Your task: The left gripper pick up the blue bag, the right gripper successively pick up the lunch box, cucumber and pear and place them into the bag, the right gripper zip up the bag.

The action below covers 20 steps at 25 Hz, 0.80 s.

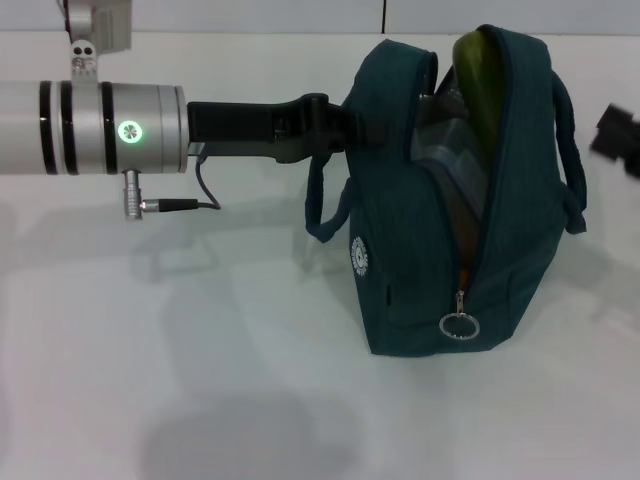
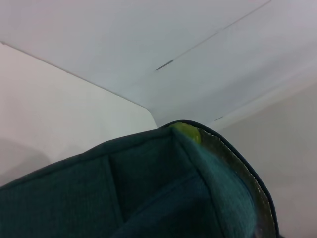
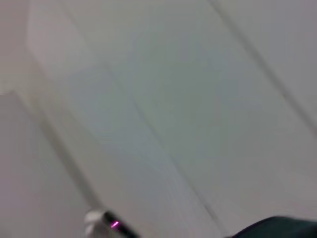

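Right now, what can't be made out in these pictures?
- Left pincer: head view, its fingertips hidden behind the dark teal fabric bag.
- Right pincer: head view, cut off by the frame edge, blurred.
- Bag's contents: mostly hidden by its sides in the head view.

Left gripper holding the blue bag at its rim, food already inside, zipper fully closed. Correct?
Not quite: the zipper is open. In the head view the blue bag gapes, with its ring pull down at the low end and the contents showing through the opening. The left gripper is at the rim, as you said.
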### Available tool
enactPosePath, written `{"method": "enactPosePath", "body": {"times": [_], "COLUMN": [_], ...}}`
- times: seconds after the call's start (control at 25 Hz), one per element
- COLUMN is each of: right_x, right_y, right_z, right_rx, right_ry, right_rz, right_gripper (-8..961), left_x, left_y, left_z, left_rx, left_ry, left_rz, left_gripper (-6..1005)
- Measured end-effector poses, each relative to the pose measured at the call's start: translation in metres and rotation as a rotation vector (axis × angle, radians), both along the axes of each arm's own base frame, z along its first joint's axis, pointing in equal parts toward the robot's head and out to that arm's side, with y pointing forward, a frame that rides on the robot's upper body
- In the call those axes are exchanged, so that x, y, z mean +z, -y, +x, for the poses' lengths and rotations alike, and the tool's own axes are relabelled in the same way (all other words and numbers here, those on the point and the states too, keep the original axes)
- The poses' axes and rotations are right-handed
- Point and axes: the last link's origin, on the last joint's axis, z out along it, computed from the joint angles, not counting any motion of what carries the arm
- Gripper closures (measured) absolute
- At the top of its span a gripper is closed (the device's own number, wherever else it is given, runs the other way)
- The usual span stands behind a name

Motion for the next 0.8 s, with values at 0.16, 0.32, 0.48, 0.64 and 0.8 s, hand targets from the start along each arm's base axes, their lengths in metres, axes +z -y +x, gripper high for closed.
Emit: {"method": "enactPosePath", "body": {"times": [0.16, 0.32, 0.48, 0.64, 0.8], "right_x": [-0.003, -0.008, -0.019, -0.044, -0.067], "right_y": [0.03, 0.065, 0.086, 0.09, 0.08], "right_z": [0.001, 0.012, 0.023, 0.027, 0.027], "right_rx": [0.154, 0.241, 0.235, 0.189, 0.138], "right_ry": [0.03, 0.05, 0.076, 0.116, 0.153], "right_rz": [-0.044, -0.008, 0.013, -0.043, -0.091], "right_gripper": [128, 123, 130, 137, 145], "left_x": [0.0, 0.0, 0.0, 0.0, 0.0], "left_y": [0.0, 0.0, 0.0, 0.0, 0.0], "left_z": [-0.001, -0.001, -0.001, -0.001, -0.002], "left_rx": [0.005, 0.007, 0.008, 0.009, 0.01], "left_ry": [-0.001, 0.0, 0.0, -0.001, -0.001], "left_rz": [0.004, 0.005, 0.005, 0.006, 0.006], "left_gripper": [949, 948, 947, 946, 945]}}
